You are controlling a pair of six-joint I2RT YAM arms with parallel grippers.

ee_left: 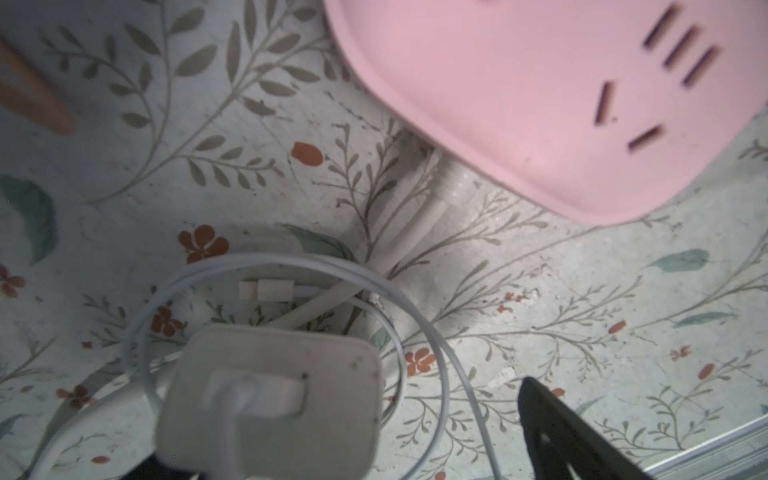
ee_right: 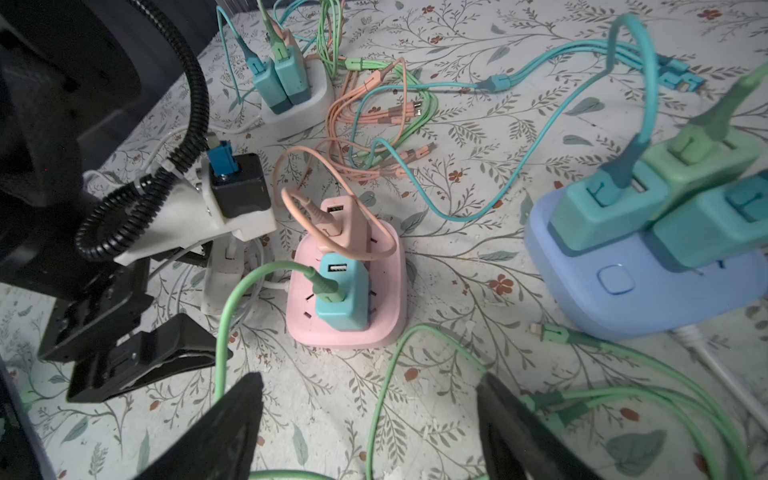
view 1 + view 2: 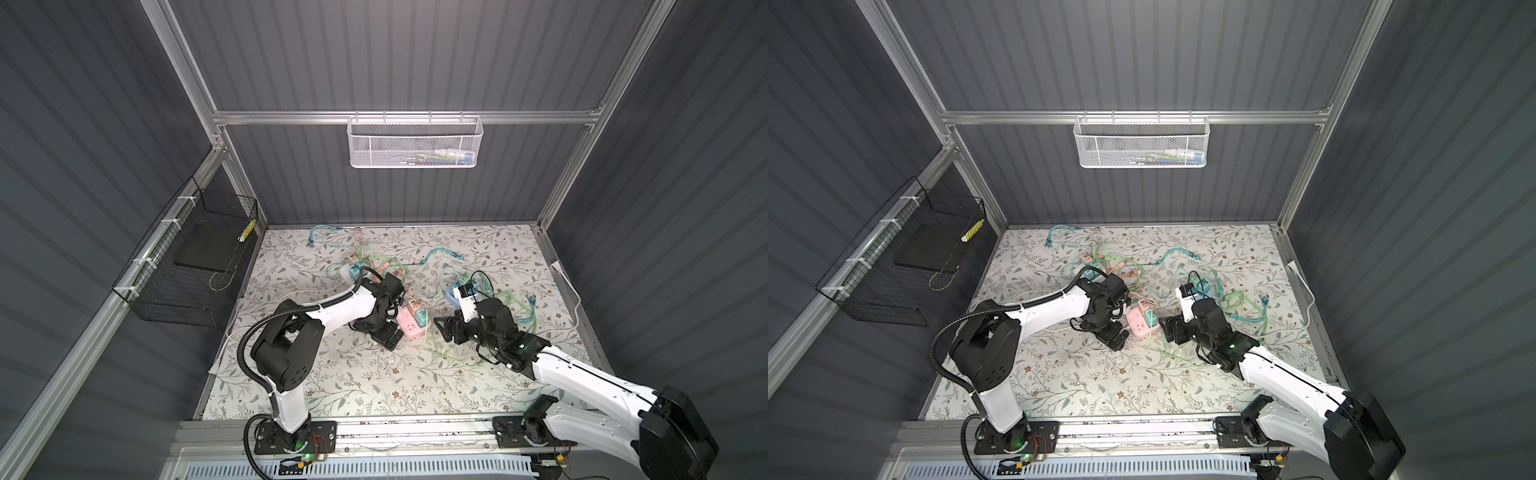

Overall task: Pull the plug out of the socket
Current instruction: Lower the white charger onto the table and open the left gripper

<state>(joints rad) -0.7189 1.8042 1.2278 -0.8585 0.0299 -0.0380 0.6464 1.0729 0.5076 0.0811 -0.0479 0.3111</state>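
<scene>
Scanning from the left wall, with 12 o'clock set at the back wall in both top views.

- Black wire basket [image 3: 183,266] hangs on the left wall, at roughly 10 o'clock from the middle of the floral counter [image 3: 374,386].
- White socket [image 2: 316,104] sits between 10 and 11 o'clock of the pink socket [image 3: 402,330], well apart from it. It holds two teal plugs side by side.
- Left end effector [image 3: 386,332] is low over the counter at 9 o'clock of the pink socket, just beside it.
  - Its jaws are spread.
  - In the left wrist view the one visible finger [image 1: 582,440] stands clear of the white plug [image 1: 270,399], with thin white cable between them. Nothing is gripped.
- White plug is out of the socket and lies on the counter on the pink socket's 9 o'clock side, near it but not touching. Its thin white cable [image 1: 415,320] loops around it.
- Pink socket is near the middle of the counter. Seated in it are a peach plug [image 2: 345,220] and a teal plug [image 2: 343,299], and a green cable [image 2: 232,303] runs from the teal one.
- Right end effector [image 2: 370,380] is at 3 o'clock of the pink socket, near it but not in contact. Its fingers are wide apart and empty, with green cables on the counter below.
- Blue socket [image 2: 615,307] is at about 2 o'clock of the pink socket and carries three green and teal plugs.
</scene>
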